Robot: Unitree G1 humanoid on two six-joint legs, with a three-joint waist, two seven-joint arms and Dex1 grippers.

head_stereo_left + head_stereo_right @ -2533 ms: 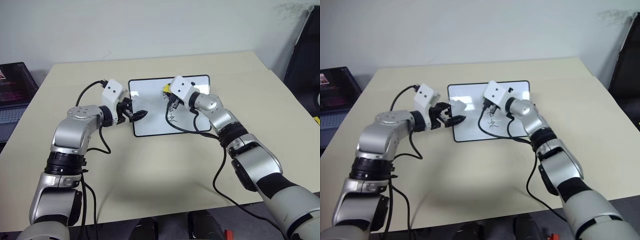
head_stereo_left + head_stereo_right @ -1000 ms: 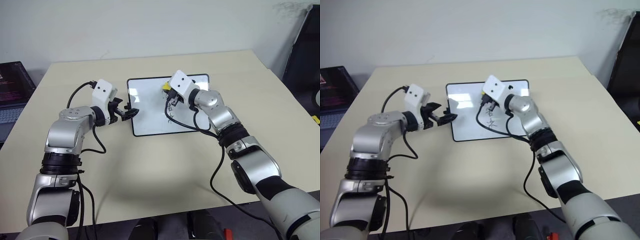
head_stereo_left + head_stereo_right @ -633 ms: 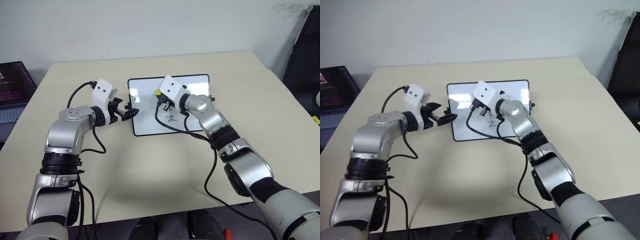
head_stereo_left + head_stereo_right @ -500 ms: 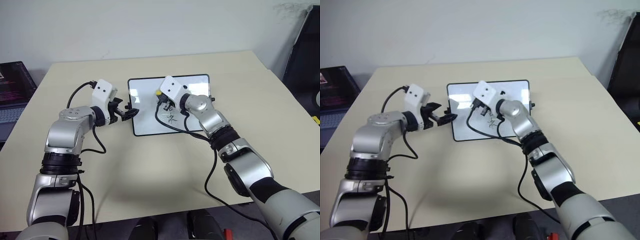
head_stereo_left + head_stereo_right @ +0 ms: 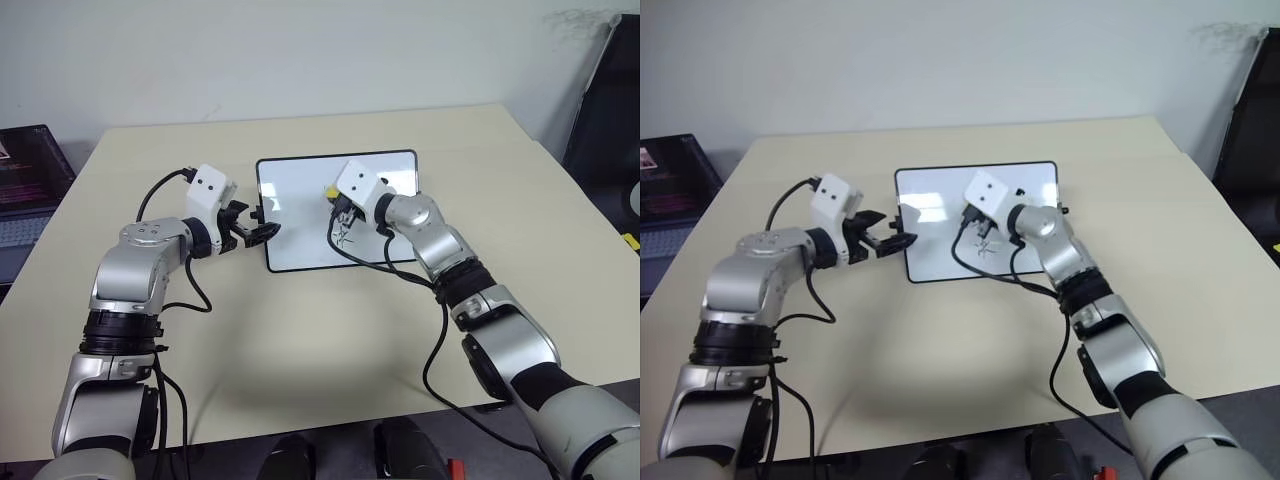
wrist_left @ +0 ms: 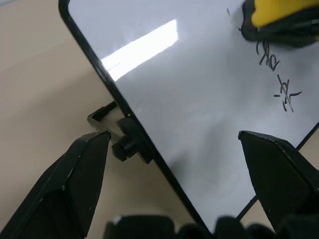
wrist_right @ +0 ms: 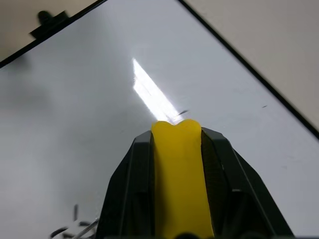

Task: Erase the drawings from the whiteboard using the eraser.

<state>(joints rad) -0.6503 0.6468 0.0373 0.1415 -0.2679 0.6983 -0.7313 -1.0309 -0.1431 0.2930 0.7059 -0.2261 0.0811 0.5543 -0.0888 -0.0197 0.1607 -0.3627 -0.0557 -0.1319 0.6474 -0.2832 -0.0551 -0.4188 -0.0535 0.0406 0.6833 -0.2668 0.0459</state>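
A small rectangular glossy white whiteboard with a thin black frame and rounded corners (image 5: 300,215) lies flat near the middle of a pale beige table (image 5: 330,330), its long sides running across the table. Broad bare tabletop surrounds the board on every side, with the widest open stretch on the near side and to the right; the far table edge meets a plain light wall. A small black knob (image 6: 124,147) juts from the board's left edge. The left gripper (image 5: 262,229) sits just off that left edge, its two black jaws spread wide, one over the table beside the knob and one over the board's white surface, touching neither as far as can be seen. The right gripper (image 5: 341,207) hangs over the middle of the board, its jaws pressed onto a small yellow block eraser with rounded edges (image 7: 179,174), which sticks out between them. The eraser is over the white surface, just beyond the drawings; whether it touches the board cannot be told. The drawings, a few thin black marker squiggles in a short column (image 6: 281,82), sit right of the board's middle. A bright streak of reflected light crosses the board. An open laptop (image 5: 25,190) sits beyond the table's left edge.
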